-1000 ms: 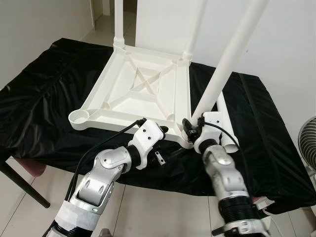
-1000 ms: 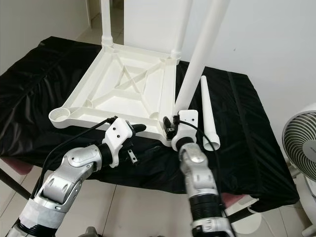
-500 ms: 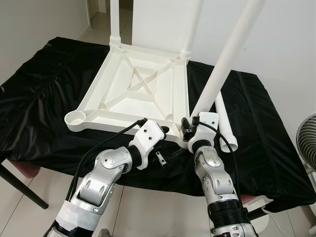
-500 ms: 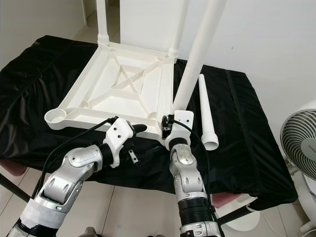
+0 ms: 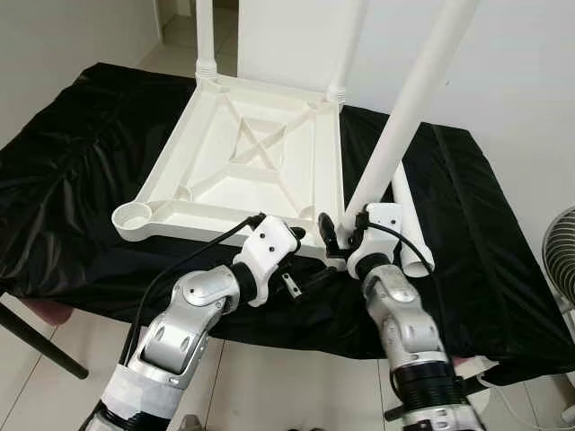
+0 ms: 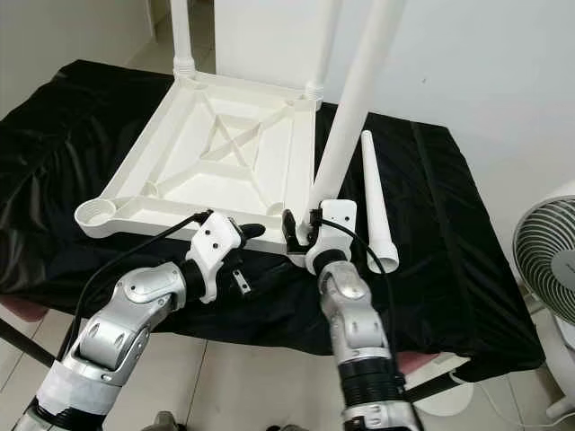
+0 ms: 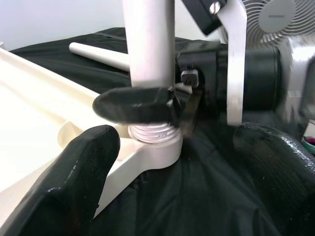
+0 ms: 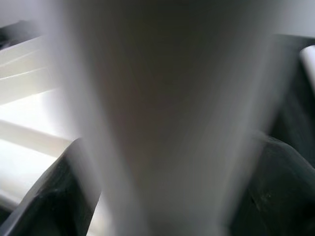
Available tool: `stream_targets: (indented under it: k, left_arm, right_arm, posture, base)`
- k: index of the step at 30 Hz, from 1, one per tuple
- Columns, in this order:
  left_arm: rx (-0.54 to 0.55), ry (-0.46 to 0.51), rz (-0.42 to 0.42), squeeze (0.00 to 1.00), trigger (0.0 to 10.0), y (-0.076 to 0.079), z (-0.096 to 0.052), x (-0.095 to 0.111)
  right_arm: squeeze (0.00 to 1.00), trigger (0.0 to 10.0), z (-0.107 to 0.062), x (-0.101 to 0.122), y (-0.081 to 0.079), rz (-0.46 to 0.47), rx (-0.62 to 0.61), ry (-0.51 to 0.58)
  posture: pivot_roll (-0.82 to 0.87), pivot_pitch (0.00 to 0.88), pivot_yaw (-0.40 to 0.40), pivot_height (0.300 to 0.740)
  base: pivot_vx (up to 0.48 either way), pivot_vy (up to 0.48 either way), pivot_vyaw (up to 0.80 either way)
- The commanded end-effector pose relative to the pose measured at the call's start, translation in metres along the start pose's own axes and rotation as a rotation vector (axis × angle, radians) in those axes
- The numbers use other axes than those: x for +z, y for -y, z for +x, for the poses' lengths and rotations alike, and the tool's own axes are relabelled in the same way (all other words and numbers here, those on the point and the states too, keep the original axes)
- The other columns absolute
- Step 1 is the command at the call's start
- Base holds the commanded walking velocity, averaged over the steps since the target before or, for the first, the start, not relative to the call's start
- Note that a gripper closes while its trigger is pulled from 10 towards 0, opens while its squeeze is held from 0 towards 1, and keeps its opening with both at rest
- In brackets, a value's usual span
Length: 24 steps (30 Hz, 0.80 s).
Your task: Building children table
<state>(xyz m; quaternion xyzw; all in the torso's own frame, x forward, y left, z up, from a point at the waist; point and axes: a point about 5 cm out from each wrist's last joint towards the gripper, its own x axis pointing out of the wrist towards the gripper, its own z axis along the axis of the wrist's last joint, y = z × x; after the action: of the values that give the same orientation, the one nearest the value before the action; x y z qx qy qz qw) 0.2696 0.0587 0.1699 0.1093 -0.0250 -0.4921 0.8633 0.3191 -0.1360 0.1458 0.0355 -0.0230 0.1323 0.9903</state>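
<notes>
White plastic is what we are working with: the upturned tabletop (image 5: 243,171) is lying underside-up on the black-draped counter (image 5: 81,180), with two legs (image 5: 205,36) standing in its far corner sockets. We are fitting the third leg (image 5: 404,108) into the near right corner; its threaded end is sitting in the socket (image 7: 152,140), though we judge it is not fully seated. Our right gripper (image 5: 337,241) is open around that leg just above the socket. The leg's long axis is rising from the socket and leaning up toward the right. Our left gripper (image 7: 172,182) is hovering spread open close by the same corner, gripping nothing. The fourth leg (image 6: 375,202) is lying loose on the cloth, wide end toward us, and the near left socket (image 5: 133,215) is waiting empty.
</notes>
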Motion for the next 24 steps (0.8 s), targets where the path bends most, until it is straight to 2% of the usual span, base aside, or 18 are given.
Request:
stream_targets:
  k: [1,2,3,5,9,14,20,21,24]
  left_arm:
    - [0.051,-0.002,0.002,0.0,10.0,-0.002,0.001,0.001]
    - [0.051,-0.001,0.001,0.0,10.0,-0.002,0.001,0.002]
    - [0.052,0.0,0.001,0.0,10.0,-0.002,0.001,0.002]
    - [0.052,0.0,0.001,0.0,10.0,-0.002,0.001,0.002]
    - [0.051,0.0,0.0,0.0,10.0,-0.002,0.001,0.002]
    - [0.051,-0.003,-0.004,0.0,10.0,0.0,0.0,0.002]
    - [0.051,-0.005,-0.004,0.0,10.0,0.0,-0.001,0.002]
    - [0.051,-0.005,-0.004,0.0,10.0,0.0,-0.001,0.002]
    - [0.048,-0.005,-0.004,0.0,10.0,0.0,-0.001,0.002]
  right_arm:
    - [1.0,10.0,0.002,0.006,0.0,-0.01,0.065,0.016]
    - [0.0,10.0,0.001,0.008,0.003,-0.029,0.138,0.017]
    - [0.0,10.0,0.001,0.009,0.008,-0.046,0.194,0.011]
    - [0.0,10.0,0.0,0.01,0.01,-0.053,0.23,0.007]
    - [0.0,10.0,0.001,0.011,0.018,-0.131,0.294,-0.001]
    - [0.0,10.0,-0.003,0.005,0.022,-0.147,0.454,-0.055]
    - [0.0,10.0,-0.004,-0.001,0.025,-0.161,0.505,-0.081]
    - [0.0,0.0,-0.004,-0.003,0.026,-0.16,0.522,-0.088]
    - [0.0,0.0,-0.003,-0.006,0.029,-0.137,0.539,-0.097]
  posture:
    - [0.13,0.064,-0.101,0.74]
    - [0.13,0.065,-0.1,0.74]
    - [0.13,0.066,-0.099,0.74]
    - [0.13,0.068,-0.098,0.74]
    - [0.13,0.073,-0.096,0.74]
    - [0.14,0.077,-0.094,0.74]
    - [0.15,0.074,-0.094,0.74]
    - [0.15,0.069,-0.093,0.74]
    - [0.15,0.066,-0.097,0.74]
  base:
    - [0.0,0.0,0.0]
    - [0.0,0.0,0.0]
    - [0.0,0.0,0.0]
    - [0.0,0.0,0.0]
    - [0.0,0.0,0.0]
    - [0.0,0.0,0.0]
    - [0.0,0.0,0.0]
    - [0.0,0.0,0.0]
    - [0.0,0.0,0.0]
